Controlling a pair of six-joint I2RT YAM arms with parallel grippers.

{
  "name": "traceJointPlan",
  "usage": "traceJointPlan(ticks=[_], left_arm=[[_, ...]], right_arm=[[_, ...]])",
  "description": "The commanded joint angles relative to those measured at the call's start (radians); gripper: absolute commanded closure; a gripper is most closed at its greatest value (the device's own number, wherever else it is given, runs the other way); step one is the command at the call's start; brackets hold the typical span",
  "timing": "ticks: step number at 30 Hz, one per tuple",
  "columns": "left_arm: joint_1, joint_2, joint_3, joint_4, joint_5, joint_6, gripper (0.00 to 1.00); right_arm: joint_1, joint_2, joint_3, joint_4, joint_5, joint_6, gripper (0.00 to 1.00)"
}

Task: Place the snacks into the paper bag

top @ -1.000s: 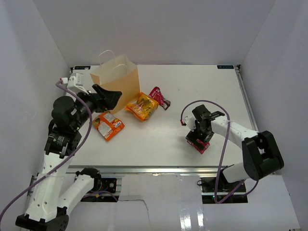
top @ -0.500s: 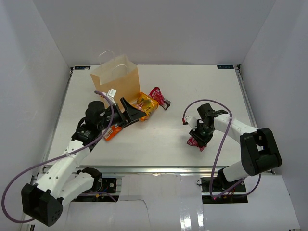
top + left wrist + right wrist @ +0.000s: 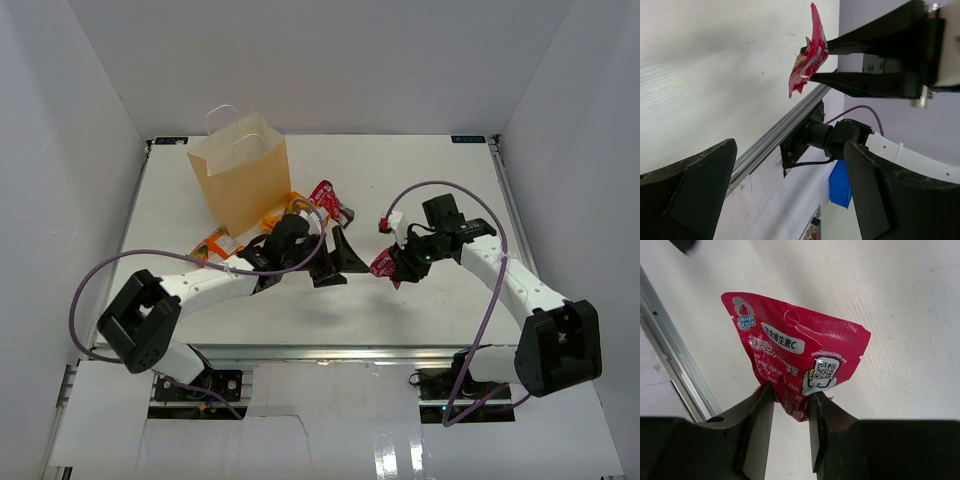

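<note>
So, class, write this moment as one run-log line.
right gripper: shut on red packet | left gripper: open, empty | paper bag: upright

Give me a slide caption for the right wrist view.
A red packet pinched by its lower edge in the right tool, held over the white table.

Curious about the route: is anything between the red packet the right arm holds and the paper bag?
Yes. The open left end effector sits beside the red packet, squarely on the straight line from it to the paper bag.
</note>
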State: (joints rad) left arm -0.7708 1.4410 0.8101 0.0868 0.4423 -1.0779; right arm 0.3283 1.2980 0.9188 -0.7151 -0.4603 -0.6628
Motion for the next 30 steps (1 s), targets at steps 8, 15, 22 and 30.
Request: traceJointPlan(ticks=[8,15,22,30], left_arm=[[-0.059,0.151,0.192,0.057,0.033,0.073,0.1],[-0.062,0.185,0.216,0.042,0.03,0.099,0.47],[-0.062,0.15,0.261,-0.061,-0.054,0.195,0.81],[-0.059,0.053,0.363,-0.372,-0.282,0.442,0.94]], right_arm=[[-0.003,-0.029,0.08,-0.01,-0.305,-0.006,0.91],[-0.002,-0.039,0.084,0.005,-0.357,0.003,0.91],[-0.003,-0.042,0.089,0.005,-0.357,0.0,0.56],[-0.008,-0.055,0.161,0.003,-0.314,-0.015,0.2]])
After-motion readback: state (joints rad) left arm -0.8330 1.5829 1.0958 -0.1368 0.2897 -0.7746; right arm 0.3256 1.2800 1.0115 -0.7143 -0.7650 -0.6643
